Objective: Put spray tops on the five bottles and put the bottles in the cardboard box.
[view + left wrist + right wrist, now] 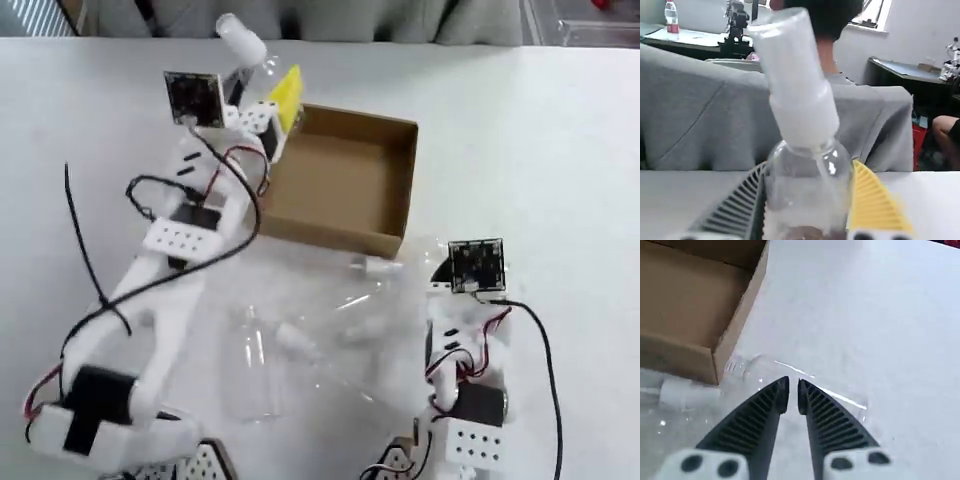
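My left gripper (268,88) is raised beside the far left corner of the cardboard box (400,140), shut on a clear bottle (807,200) between its grey and yellow fingers (872,205). A white spray top (797,85) sits tilted on that bottle's neck. The right gripper (792,392) hangs low over a clear bottle (840,400) lying near the box's front right corner, with its jaws shut and nothing seen between them. More clear bottles (255,365) lie in front of the box, one with a white top (375,267).
The open box (735,335) holds nothing. Black and red cables (90,270) trail over the left arm. A grey padded backrest (700,120) runs along the table's far edge. Bare table stretches to the right of the box.
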Controlling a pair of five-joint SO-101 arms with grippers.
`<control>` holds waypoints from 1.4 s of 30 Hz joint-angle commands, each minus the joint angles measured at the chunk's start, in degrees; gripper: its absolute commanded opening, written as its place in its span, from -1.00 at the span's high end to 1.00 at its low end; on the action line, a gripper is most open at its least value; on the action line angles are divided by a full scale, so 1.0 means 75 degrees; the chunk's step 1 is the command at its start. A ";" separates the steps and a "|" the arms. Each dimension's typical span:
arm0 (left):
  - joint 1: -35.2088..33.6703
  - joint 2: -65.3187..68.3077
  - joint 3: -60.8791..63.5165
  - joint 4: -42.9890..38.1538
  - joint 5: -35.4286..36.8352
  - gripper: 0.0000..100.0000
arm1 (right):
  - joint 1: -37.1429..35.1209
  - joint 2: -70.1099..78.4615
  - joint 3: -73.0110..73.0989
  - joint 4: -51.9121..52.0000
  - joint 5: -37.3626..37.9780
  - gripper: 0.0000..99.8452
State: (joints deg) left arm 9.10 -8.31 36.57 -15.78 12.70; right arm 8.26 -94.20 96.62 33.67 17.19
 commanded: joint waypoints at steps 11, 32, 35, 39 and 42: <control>-0.0053 0.3475 -0.2966 -0.0305 -0.0094 0.95 | 0.0064 0.0053 0.0070 0.0053 -0.0035 0.97; 0.0100 0.5574 -0.4302 -0.0293 -0.0094 0.95 | 0.0064 0.0041 0.0070 0.0041 -0.0035 0.97; 0.0088 0.5632 -0.4337 -0.0305 -0.0094 0.95 | 0.0064 0.0041 0.0070 0.0029 -0.0035 0.97; 0.0088 0.5644 -0.4325 -0.0305 -0.0105 0.95 | 0.0064 0.0041 0.0070 0.0029 -0.0035 0.97; 0.0076 0.5656 -0.4302 -0.0316 -0.0211 0.94 | 0.0064 0.0041 0.0070 0.0029 -0.0035 0.97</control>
State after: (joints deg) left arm 9.36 35.56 7.74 -17.01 12.62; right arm 8.18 -94.20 96.62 33.67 17.01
